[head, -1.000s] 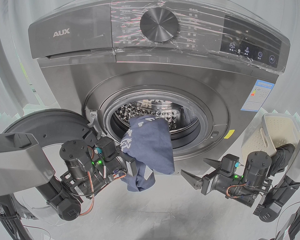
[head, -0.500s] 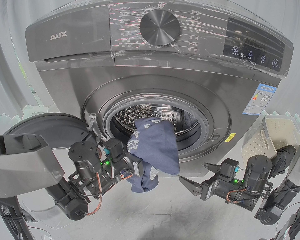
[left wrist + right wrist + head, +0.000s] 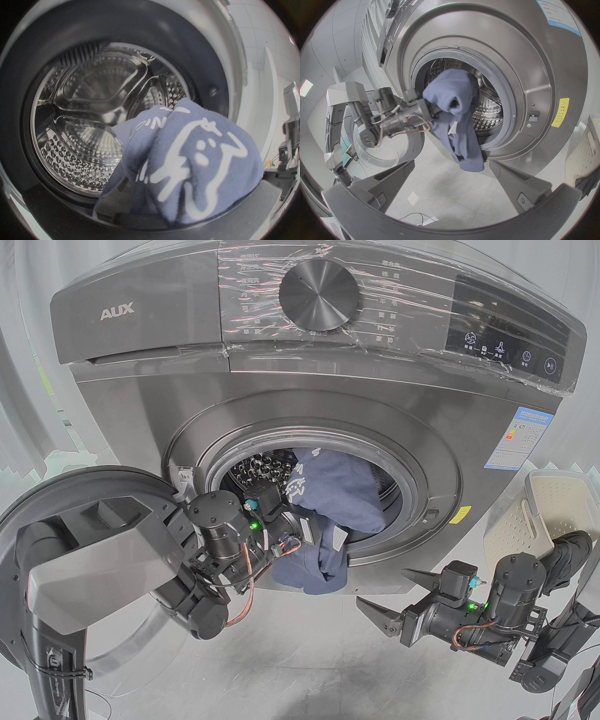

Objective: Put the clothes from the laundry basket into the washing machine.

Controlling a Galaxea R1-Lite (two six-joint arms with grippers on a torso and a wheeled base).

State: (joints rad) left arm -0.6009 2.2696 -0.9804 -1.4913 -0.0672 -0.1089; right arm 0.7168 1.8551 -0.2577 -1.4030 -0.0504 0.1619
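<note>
**Navy garment held at the washer's mouth**

On my head feed the grey front-loading washing machine [image 3: 156,402] stood square ahead. Its round dark door [image 3: 81,480] was swung open at the 9 o'clock side of the port.

The left hand [image 3: 312,530] reached into the port from the lower left, its fingers near the centre of the opening. It was clamped on the navy blue cloth garment with white print [image 3: 340,490]. Cloth covered the fingers themselves, but the garment bunched at the hand and hung from it.

The garment's upper bulk lay inside the opening, filling it from the centre out to about 4 o'clock. Its tail draped over the lower lip at 6 o'clock and hung outside, in front of the machine and clear of the floor. On the left wrist feed the bunched cloth sat just in front of the perforated steel drum [image 3: 87,93]. I could not tell whether it touched the drum wall.

The right hand [image 3: 384,591] hung low at about 5 o'clock from the port, well apart from the garment. Its two dark fingers were spread wide, with nothing between them.

The cream perforated plastic laundry basket [image 3: 556,502] stood at 3 o'clock from the machine, beside its front corner. A dark piece of clothing [image 3: 565,559] hung over its near edge.
</note>
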